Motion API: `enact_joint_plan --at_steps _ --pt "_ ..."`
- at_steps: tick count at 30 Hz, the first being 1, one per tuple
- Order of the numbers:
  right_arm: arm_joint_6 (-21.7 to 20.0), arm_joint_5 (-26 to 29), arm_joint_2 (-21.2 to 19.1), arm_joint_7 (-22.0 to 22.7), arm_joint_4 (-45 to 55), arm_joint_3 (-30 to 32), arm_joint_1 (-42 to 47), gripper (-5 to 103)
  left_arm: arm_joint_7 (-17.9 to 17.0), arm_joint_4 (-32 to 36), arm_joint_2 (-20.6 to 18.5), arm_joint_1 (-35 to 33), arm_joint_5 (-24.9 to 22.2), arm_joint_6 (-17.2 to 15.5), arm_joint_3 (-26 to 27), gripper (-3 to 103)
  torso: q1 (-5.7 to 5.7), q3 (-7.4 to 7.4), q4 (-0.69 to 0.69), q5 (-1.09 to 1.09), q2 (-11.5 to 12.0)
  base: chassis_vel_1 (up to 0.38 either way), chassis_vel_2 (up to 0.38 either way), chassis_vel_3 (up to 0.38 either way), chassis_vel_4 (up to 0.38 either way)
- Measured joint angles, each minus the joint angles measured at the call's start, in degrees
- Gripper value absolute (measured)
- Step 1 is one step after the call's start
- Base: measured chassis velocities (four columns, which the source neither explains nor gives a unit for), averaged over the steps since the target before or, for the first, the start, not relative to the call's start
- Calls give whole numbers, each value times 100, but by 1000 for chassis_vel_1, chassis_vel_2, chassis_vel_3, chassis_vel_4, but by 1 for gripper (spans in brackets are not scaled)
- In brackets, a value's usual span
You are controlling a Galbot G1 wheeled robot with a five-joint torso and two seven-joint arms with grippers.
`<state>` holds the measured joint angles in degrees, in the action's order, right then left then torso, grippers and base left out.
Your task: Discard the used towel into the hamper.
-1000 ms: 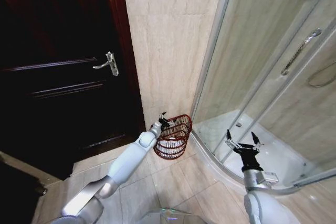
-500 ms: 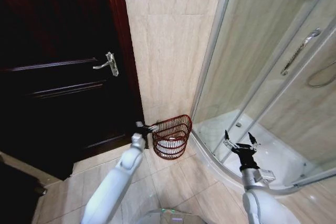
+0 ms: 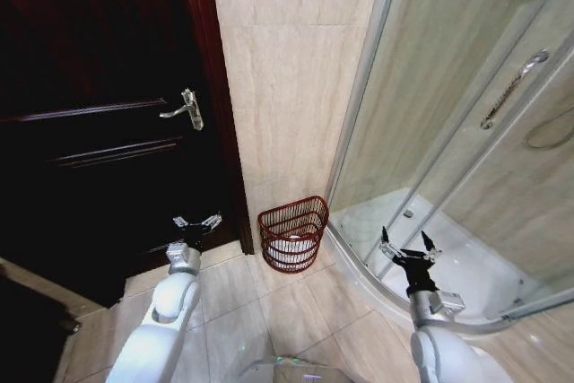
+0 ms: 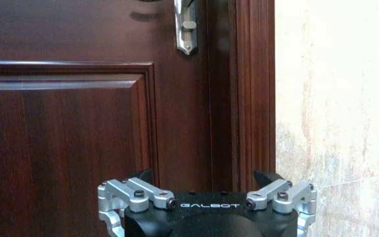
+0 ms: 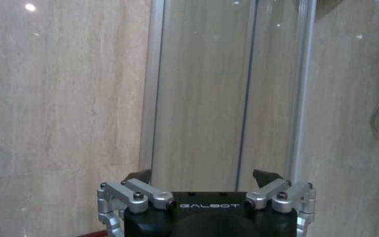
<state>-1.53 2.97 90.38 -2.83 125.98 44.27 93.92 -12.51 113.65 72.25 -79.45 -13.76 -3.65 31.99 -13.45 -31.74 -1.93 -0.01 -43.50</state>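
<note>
I see the hamper (image 3: 293,231), a small round basket of dark reddish-brown wire with horizontal ribs, standing on the pale tiled floor (image 3: 260,320) against the beige stone-look wall (image 3: 287,78), between the dark panelled wooden door (image 3: 99,132) on the left and the curved glass shower enclosure (image 3: 448,132) on the right. Something pale lies inside it; I cannot tell what. My left gripper (image 3: 196,221) hangs in front of the door, left of the hamper and apart from it, its fingers spread and empty, below the chrome lever handle (image 3: 183,108). My right gripper (image 3: 404,245) is raised before the shower's curved sill, fingers also spread wide, holding nothing.
</note>
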Motion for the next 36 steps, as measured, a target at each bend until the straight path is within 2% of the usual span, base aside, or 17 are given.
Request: enact_joint_plan --at_steps 14,22,25,26,28,29,31,34,36 --pt "-94 40 -74 18 111 20 1 100 17 -129 21 69 111 1 -130 100 -2 -1 0 1 1 33 -30 -31 33" --pt "-105 100 -140 18 109 30 -7 100 13 -105 59 76 201 -12 -219 100 0 -1 -1 -2 1 201 -186 -199 185" --pt "-105 127 -164 18 103 51 -4 100 9 -102 70 71 239 -12 -242 100 1 0 0 5 1 241 -225 -213 228" --pt "-105 135 -169 18 103 53 -3 100 5 -102 72 69 250 -12 -246 100 2 1 -2 -2 1 204 -244 -203 231" --pt "-105 137 -171 18 102 56 -2 100 5 -102 73 69 251 -12 -249 100 1 0 0 -2 1 204 -236 -206 231" --pt "-105 138 -171 18 100 55 -2 100 4 -101 73 69 252 -12 -249 100 2 0 -1 7 1 202 -227 -213 197" --pt "-105 139 -172 18 98 57 -2 100 3 -102 73 69 253 -12 -252 100 1 0 0 -3 1 196 -222 -201 197" --pt "-105 140 -172 18 97 58 -2 100 2 -101 73 69 254 -12 -251 100 1 0 -1 6 1 202 -204 -187 184" --pt "-105 140 -172 17 97 58 -2 100 1 -102 73 69 253 -12 -252 100 -1 0 -2 -4 1 189 -188 -178 185"
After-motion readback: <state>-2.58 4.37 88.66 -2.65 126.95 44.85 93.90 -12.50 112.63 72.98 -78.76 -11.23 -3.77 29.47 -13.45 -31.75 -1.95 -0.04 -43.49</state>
